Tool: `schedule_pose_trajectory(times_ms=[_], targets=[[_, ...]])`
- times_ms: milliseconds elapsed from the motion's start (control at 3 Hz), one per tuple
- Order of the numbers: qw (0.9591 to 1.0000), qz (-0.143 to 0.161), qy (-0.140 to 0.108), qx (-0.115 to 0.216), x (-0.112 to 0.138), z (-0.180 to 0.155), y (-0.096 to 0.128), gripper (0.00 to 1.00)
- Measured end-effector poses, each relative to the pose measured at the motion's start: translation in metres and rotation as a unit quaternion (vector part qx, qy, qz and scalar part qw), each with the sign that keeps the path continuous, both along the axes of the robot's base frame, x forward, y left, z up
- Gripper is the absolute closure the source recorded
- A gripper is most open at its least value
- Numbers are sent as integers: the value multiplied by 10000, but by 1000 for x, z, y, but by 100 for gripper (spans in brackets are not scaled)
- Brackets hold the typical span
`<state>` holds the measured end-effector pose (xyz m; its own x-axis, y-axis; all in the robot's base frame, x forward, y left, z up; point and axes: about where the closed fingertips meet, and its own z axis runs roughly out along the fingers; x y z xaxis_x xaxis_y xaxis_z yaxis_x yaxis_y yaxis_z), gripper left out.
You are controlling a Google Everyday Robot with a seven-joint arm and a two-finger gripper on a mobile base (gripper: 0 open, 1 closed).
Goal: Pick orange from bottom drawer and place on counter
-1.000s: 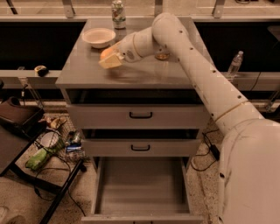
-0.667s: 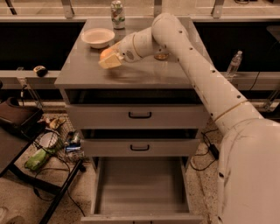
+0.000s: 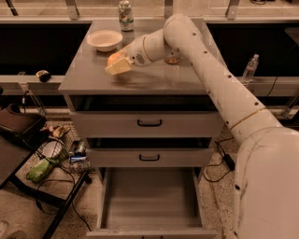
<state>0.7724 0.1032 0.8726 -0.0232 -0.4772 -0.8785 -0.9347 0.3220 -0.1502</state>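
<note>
Orange fruit: small round smooth orange point(image 3: 114, 58), being let go by the pale gripper point(image 3: 117, 64).
Grey top: glossy flat counter point(image 3: 154, 81), just under the gripper.
Grey tray: deep bottom drawer point(image 3: 148, 196) (pulled open), well below it.

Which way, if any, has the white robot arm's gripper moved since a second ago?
No: the gripper stays over the grey counter, beside the white bowl.

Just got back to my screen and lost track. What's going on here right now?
The robot's arm reaches across the counter. Its gripper is opening around the orange low over the counter's left part, near a white bowl and a can. The bottom drawer stands pulled out with nothing visible inside. The orange is being released, and I cannot tell whether it touches the counter.
</note>
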Motion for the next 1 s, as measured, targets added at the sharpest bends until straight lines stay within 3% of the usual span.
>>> schedule_pose_trajectory(times_ms=[333, 1000], targets=[[10000, 1, 1, 0, 0, 0, 0, 0], [9999, 120, 19, -89, -1, 6, 5, 0]])
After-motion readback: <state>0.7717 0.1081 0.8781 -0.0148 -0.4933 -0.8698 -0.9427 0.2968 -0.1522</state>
